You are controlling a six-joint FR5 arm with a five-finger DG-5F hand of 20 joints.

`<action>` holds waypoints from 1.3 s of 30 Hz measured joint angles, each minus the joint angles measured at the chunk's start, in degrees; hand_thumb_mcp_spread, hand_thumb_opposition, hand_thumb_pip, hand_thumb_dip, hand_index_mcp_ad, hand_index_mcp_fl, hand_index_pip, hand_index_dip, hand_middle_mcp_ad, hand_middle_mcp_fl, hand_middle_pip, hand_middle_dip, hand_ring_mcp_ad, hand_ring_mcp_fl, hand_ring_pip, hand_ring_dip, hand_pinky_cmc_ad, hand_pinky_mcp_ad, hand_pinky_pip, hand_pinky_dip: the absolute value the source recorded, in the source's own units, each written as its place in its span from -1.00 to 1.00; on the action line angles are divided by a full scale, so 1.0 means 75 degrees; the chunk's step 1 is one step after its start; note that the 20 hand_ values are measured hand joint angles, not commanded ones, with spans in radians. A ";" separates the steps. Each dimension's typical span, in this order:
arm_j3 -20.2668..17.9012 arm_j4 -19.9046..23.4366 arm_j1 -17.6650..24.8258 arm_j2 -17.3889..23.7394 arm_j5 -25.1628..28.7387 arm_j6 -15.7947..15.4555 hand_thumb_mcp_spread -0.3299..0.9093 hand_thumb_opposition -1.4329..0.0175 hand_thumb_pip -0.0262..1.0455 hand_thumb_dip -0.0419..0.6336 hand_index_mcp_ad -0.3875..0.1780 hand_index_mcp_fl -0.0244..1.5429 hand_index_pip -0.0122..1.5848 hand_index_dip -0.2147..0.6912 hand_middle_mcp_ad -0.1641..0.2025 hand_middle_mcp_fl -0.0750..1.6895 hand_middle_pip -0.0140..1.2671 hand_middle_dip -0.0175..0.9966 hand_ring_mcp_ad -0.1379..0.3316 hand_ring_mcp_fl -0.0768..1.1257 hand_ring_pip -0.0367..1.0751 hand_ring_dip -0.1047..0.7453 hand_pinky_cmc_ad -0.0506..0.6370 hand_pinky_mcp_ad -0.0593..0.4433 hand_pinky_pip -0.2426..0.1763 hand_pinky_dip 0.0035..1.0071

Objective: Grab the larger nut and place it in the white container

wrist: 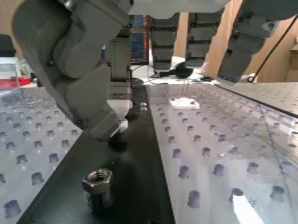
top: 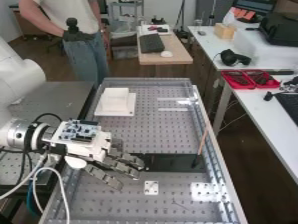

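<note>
Nut (wrist: pixel 98 181) silvery, hexagonal, threaded hole showing, between long edges of glossy black plate (wrist: pixel 136 145) on perforated bench (top: pixel 159 137), near wide-spread hand (top: pixel 96 147), white desk (top: pixel 265 107) beyond.

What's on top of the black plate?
A metal nut stands on the black plate, with small shiny pieces farther along. The hand hides part of the plate; anything there can't be seen.
</note>
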 joint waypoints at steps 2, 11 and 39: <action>0.0004 -0.0004 -0.0012 -0.0015 0.0011 -0.0007 0.08 -0.28 0.56 -0.22 -0.31 -0.95 0.97 -0.26 0.32 -0.85 -0.80 -0.57 0.20 -0.87 -0.63 -0.43 0.15 0.40 -0.27 0.14; 0.0069 -0.0012 -0.0055 -0.0101 -0.0042 -0.0076 0.08 -0.28 0.56 -0.21 -0.31 -0.95 0.97 -0.26 0.32 -0.85 -0.80 -0.57 0.20 -0.87 -0.63 -0.43 0.15 0.40 -0.27 0.14; 0.0254 -0.0149 -0.0109 -0.0247 -0.0213 -0.0081 0.08 -0.27 0.56 -0.22 -0.31 -0.95 0.97 -0.29 0.31 -0.85 -0.79 -0.58 0.20 -0.88 -0.62 -0.46 0.15 0.40 -0.27 0.14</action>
